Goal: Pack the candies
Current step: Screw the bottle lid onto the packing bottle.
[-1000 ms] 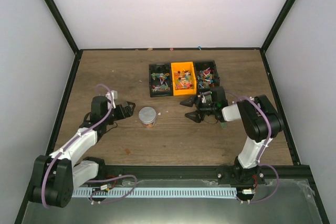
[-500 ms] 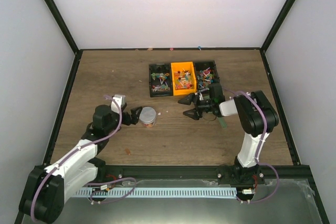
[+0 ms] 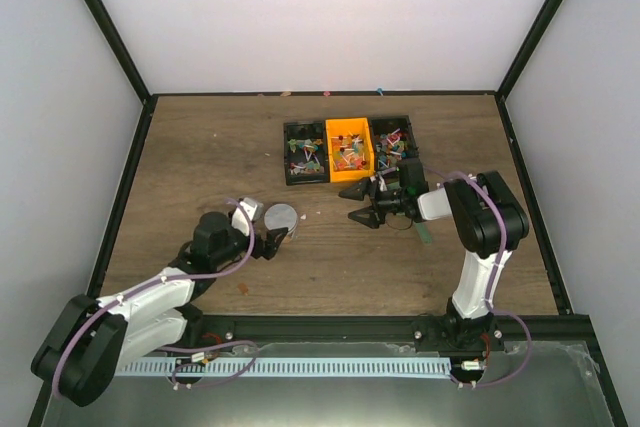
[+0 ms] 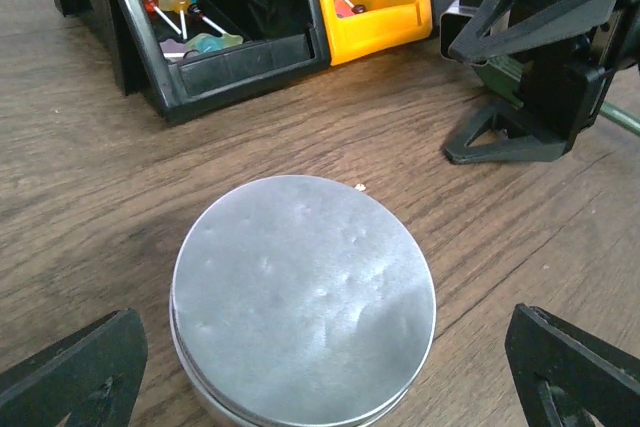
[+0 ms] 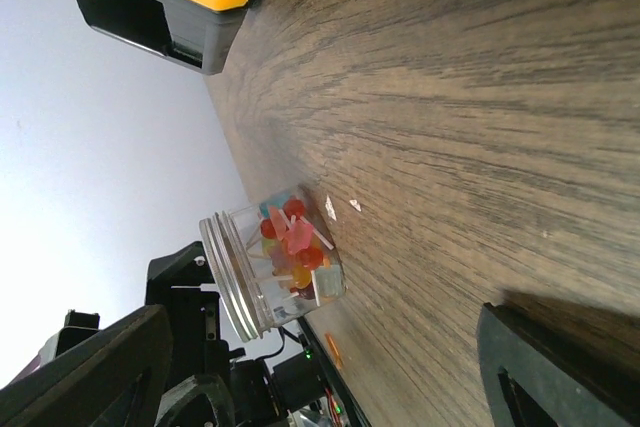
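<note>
Candies [image 5: 293,247] inside round, metal-lidded clear jar [image 4: 303,302]

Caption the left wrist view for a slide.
Open left gripper frames the metal-lidded jar; candy bins and the right gripper sit beyond.

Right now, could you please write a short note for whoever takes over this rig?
Left gripper: open, one finger on each side of the lidded jar, not closed on it.
Right gripper: open, nothing between its fingers, just in front of the bins.
Candies: some are in the jar, more are in the three bins.
Done: jar partly filled, silver lid on.
Left: the jar is not yet gripped. I cannot tell whether more candies should go in.
</note>
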Action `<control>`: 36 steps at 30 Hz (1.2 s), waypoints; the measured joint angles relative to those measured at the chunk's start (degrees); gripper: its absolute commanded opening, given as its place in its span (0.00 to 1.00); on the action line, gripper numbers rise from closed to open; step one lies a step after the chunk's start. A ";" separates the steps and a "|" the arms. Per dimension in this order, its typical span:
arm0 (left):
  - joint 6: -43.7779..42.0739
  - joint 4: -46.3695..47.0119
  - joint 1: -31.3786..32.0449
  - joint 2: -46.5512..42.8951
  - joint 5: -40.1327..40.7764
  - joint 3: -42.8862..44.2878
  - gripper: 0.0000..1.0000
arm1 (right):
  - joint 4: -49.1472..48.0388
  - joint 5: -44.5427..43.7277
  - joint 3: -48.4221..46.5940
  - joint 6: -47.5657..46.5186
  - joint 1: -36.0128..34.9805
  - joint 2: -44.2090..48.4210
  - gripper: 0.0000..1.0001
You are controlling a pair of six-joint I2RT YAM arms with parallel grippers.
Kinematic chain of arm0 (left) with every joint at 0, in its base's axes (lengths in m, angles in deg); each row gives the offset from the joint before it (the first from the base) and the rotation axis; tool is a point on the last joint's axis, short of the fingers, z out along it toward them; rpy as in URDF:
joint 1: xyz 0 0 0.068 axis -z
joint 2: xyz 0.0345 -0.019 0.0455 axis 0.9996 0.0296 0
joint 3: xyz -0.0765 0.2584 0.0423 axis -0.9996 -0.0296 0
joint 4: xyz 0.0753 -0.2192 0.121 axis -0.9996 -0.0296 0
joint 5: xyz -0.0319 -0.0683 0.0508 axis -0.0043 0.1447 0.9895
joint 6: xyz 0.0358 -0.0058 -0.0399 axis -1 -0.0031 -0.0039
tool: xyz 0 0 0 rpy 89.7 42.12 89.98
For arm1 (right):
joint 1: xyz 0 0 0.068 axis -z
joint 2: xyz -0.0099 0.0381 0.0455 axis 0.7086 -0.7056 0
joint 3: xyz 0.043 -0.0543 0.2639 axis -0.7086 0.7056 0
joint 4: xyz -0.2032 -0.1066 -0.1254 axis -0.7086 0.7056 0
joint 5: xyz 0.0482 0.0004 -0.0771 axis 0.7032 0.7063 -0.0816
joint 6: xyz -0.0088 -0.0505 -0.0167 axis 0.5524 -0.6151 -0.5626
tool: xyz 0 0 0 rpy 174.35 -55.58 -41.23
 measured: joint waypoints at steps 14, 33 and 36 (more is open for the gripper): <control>-5.60 7.34 0.81 8.26 1.36 -0.92 1.00 | 0.81 1.84 -1.03 -0.87 0.72 -1.07 0.86; -9.03 18.51 1.44 23.43 1.97 -2.16 0.90 | 1.64 2.97 -3.17 -1.75 2.08 -2.73 0.85; -9.09 20.22 1.44 25.77 1.95 -2.16 0.88 | 1.70 3.04 -3.52 -1.95 2.43 -2.97 0.85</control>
